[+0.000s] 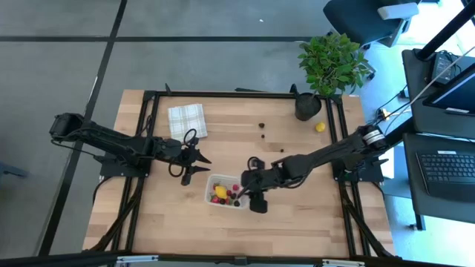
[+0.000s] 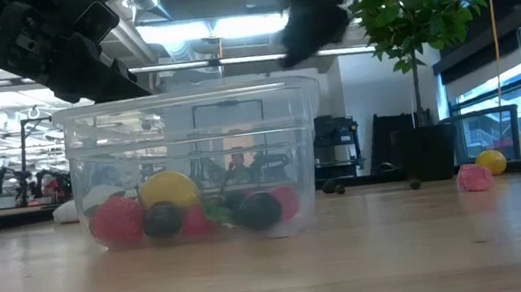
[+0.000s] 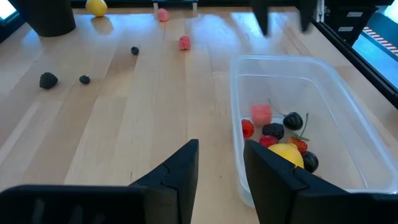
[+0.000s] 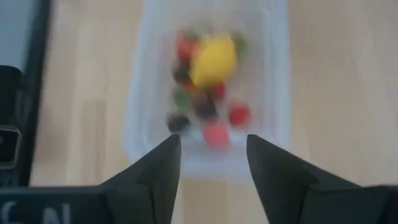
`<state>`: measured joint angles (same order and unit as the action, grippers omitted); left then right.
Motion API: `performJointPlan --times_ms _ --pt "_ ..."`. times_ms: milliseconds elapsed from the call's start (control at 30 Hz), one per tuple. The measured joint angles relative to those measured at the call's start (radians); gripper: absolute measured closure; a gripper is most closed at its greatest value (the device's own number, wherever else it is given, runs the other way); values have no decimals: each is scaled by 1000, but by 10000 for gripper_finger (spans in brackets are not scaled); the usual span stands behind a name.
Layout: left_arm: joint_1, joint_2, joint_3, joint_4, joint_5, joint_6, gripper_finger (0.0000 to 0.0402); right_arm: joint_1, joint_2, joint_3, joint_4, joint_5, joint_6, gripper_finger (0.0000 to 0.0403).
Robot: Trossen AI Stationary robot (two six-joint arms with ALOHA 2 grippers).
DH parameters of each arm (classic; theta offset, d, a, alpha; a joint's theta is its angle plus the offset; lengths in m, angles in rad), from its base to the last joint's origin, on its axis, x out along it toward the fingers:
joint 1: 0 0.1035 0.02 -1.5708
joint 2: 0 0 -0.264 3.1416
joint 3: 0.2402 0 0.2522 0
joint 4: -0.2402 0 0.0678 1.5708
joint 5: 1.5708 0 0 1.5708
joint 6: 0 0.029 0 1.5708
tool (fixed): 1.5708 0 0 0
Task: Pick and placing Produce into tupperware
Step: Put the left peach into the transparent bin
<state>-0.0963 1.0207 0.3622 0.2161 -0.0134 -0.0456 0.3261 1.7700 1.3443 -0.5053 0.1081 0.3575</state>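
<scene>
The clear tupperware stands on the table near its front middle. It holds produce: a yellow lemon-like piece and red, pink and dark berries. More produce lies loose toward the far right: dark berries, pink pieces and a yellow one. My right gripper hangs open over the tub's right end, nothing between its fingers. My left gripper stands open just left of the tub, above the table, with nothing in it.
A white-green checked folded cloth lies at the far left of the table. A potted plant stands at the far right corner. A dark frame runs along the table's edges. Bare wood lies between the tub and the loose pieces.
</scene>
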Motion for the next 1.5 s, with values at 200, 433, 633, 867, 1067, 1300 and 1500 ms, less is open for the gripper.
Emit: performJointPlan --times_ms 200,433,633,867,1067,1300,1500 --pt "0 0 0 -5 0 0 280 35 -46 -8 -324 3 220 217" --pt "0 0 0 -6 0 0 280 44 -46 -8 -681 152 422 217" --pt "0 0 0 -6 0 -3 280 43 -46 -8 -694 187 391 216" --pt "0 0 0 -6 0 -4 280 43 -46 -8 -697 183 367 216" --pt "0 0 0 -6 0 -4 280 43 -46 -9 -701 183 371 172" --pt "0 0 0 -6 0 -5 280 43 -46 -9 -684 187 382 91" --pt "0 0 0 -5 0 -5 280 51 -38 -9 -660 186 390 78"
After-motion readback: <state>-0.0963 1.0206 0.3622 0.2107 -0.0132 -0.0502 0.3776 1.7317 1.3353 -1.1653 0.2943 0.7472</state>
